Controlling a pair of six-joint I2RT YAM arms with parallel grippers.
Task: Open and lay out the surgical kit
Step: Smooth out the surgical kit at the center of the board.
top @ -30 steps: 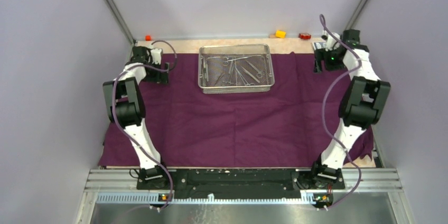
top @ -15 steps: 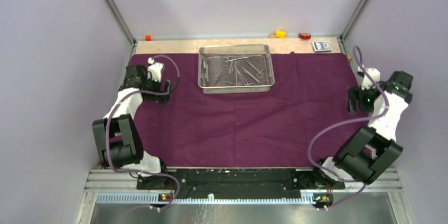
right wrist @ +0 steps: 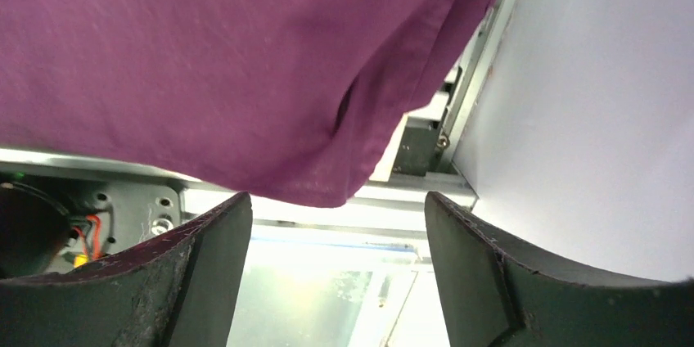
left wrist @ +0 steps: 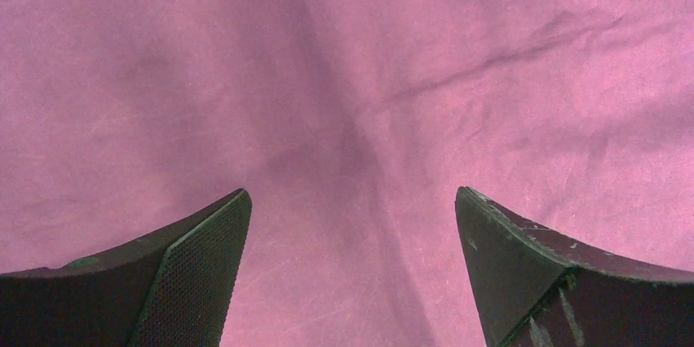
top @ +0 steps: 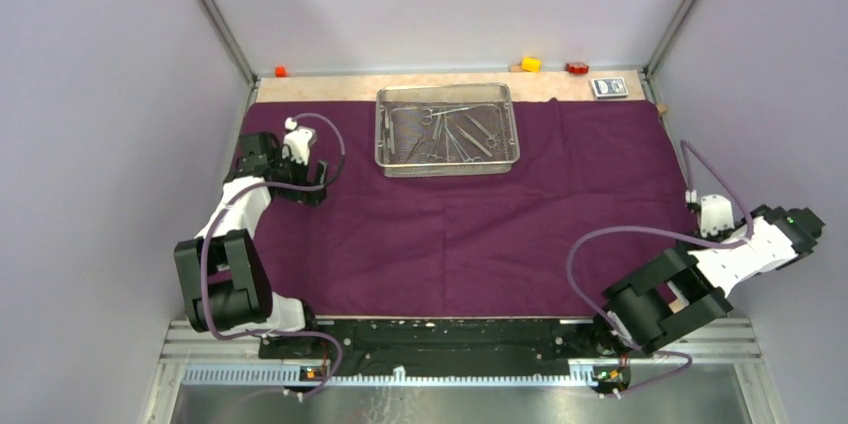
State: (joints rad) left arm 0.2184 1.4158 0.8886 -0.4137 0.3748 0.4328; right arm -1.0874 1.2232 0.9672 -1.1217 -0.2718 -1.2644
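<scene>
Jaws both wide, empty | right arm [top: 745, 254] pulled back to cloth wrap [top: 450, 234] near-right corner | tray [top: 445, 170] unmoved

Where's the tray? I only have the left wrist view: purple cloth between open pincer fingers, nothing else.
Observer: The rectangular silver wire-mesh steel tray sits at the far middle of the large dark purple cloth wrap, farther out than the left pincer and to its right.
Operator: Instruments laid out?
Observer: No. The slim steel ring-handled clamps and tweezers all lie inside the tray.
Operator: Right arm?
Observer: The right pincer is open and empty, low at the cloth's right edge, facing a drooping corner.
</scene>
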